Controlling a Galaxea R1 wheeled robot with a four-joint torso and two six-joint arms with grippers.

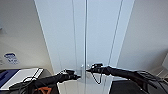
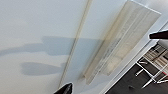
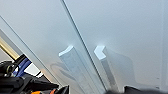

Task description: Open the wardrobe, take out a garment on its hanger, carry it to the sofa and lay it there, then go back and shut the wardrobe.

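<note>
Both hands (image 1: 78, 77) (image 1: 88, 70) reach the shut wardrobe's (image 1: 62, 37) handles (image 3: 75, 67); grip unclear.

Both black arms reach forward at about the same height, converging toward the middle. The left gripper (image 1: 77, 76) comes in from the lower left, its tip pointing right. The right gripper (image 1: 89, 70) extends from the lower right, pointing left, cable looping beneath the wrist.
</note>
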